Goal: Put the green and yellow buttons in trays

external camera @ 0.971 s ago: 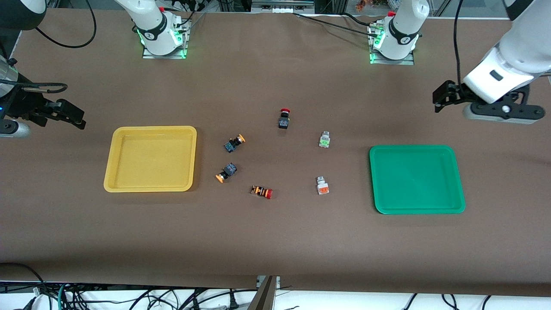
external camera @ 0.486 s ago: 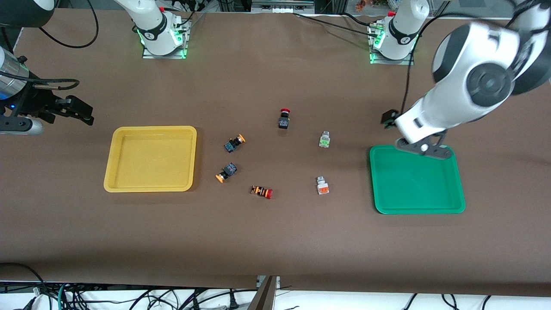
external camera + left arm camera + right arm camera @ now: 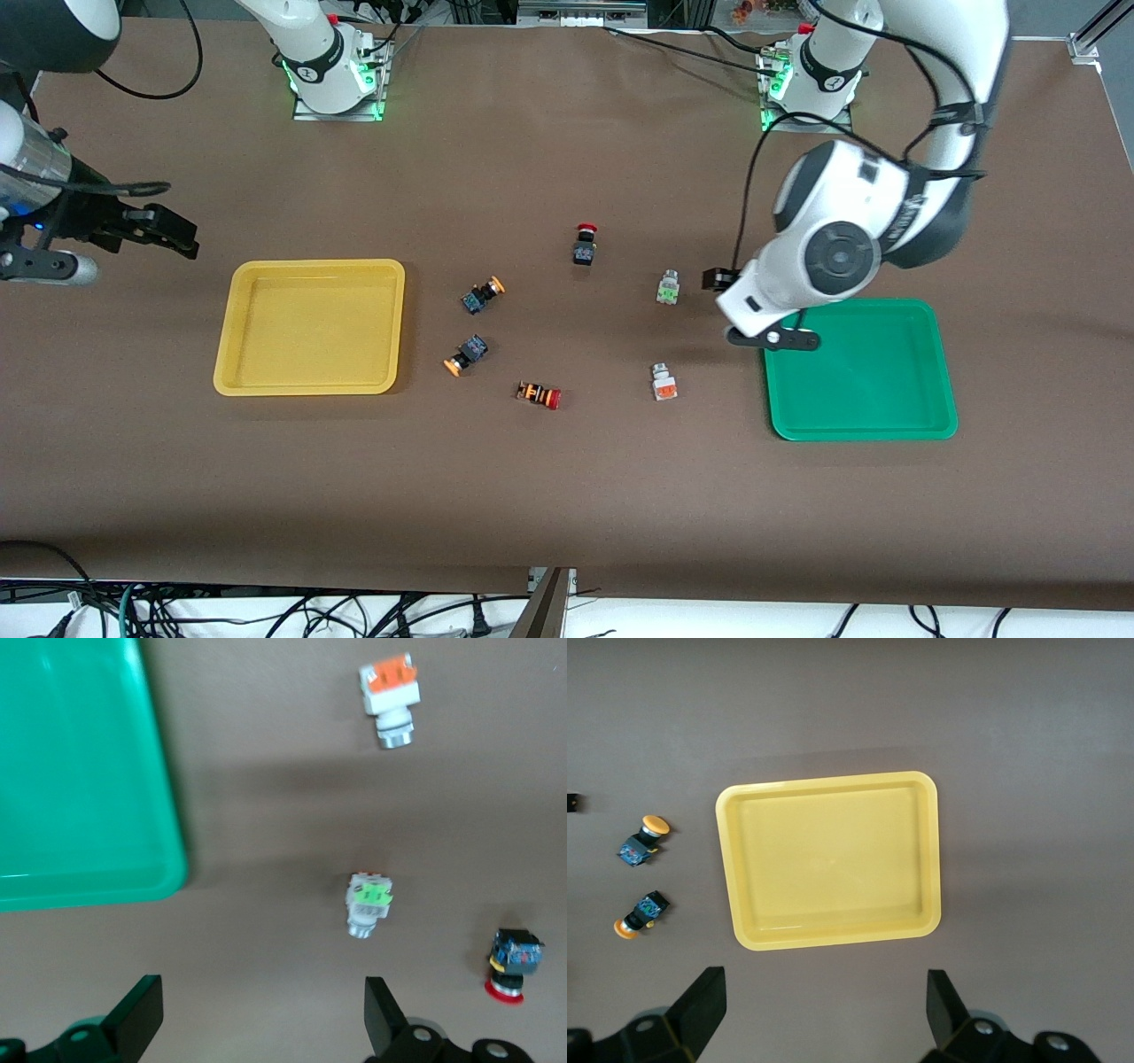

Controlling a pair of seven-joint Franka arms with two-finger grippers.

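Two black-bodied buttons with yellow-orange caps (image 3: pixel 483 294) (image 3: pixel 466 354) lie beside the yellow tray (image 3: pixel 310 263); both (image 3: pixel 642 840) (image 3: pixel 640 914) show in the right wrist view with that tray (image 3: pixel 833 784). A white button with a green face (image 3: pixel 668 287) (image 3: pixel 368 904) and one with an orange face (image 3: pixel 664 381) (image 3: pixel 390 695) lie beside the green tray (image 3: pixel 864 434) (image 3: pixel 89 895). My left gripper (image 3: pixel 722 282) (image 3: pixel 263 1014) is open and empty, over bare table between the green tray's corner and the green-faced button. My right gripper (image 3: pixel 168 235) (image 3: pixel 824 1010) is open and empty, over bare table off the yellow tray toward the right arm's end.
A black switch with a red mushroom cap (image 3: pixel 585 245) (image 3: pixel 512 964) stands farther from the front camera than the buttons. An orange-banded switch with a red cap (image 3: pixel 539 394) lies nearer to it. Both trays hold nothing.
My left arm has swung in from the left arm's end of the table, across the green tray's corner, toward the white buttons. My right gripper has edged slightly toward the yellow tray.
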